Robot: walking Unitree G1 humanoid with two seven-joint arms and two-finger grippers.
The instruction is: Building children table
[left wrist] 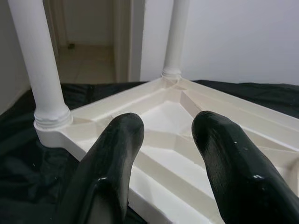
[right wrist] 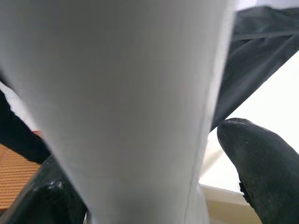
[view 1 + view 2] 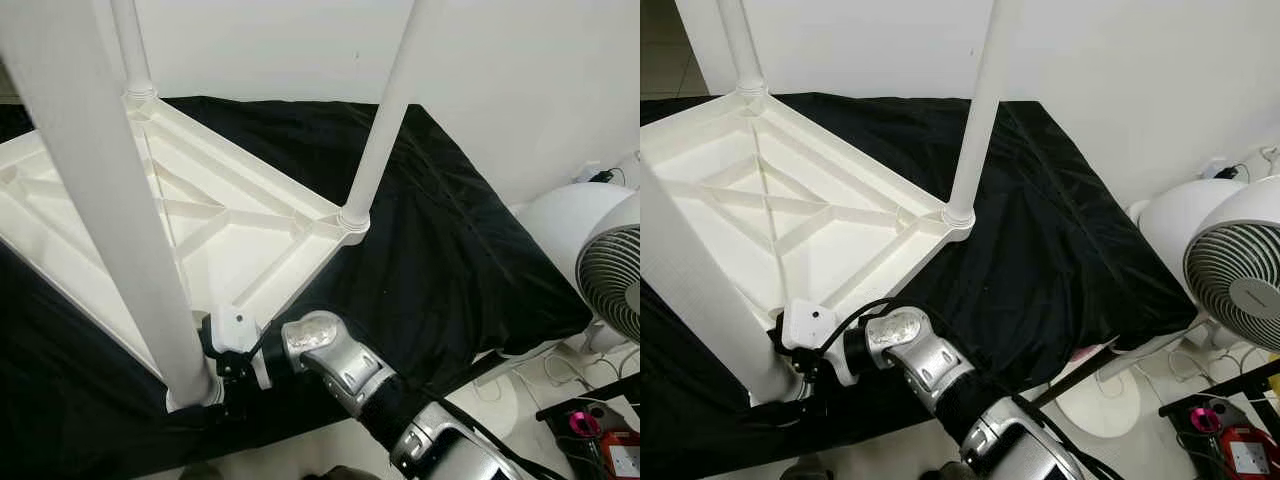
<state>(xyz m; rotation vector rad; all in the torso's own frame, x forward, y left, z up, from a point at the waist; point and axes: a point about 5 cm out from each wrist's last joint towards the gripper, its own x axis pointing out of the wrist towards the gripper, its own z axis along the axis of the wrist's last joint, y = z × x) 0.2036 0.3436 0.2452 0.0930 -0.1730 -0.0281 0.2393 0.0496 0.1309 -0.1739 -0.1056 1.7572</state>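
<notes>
Your right claw (image 3: 215,385) grips the nearest leg (image 3: 110,210) at its socket in the upturned white table (image 3: 240,240) on the black-draped bed (image 3: 450,270); twist off-axis and it may jam.

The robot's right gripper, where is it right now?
The right gripper is low in the head views, around the nearest table leg at the white tabletop's near corner.

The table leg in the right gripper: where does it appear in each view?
Left eye view: table leg, left foreground, slanting.
Right eye view: left edge.
Right wrist view: centre, between the jaws.
Left wrist view: cannot match it.
Shared landmark: black cloth.
</notes>
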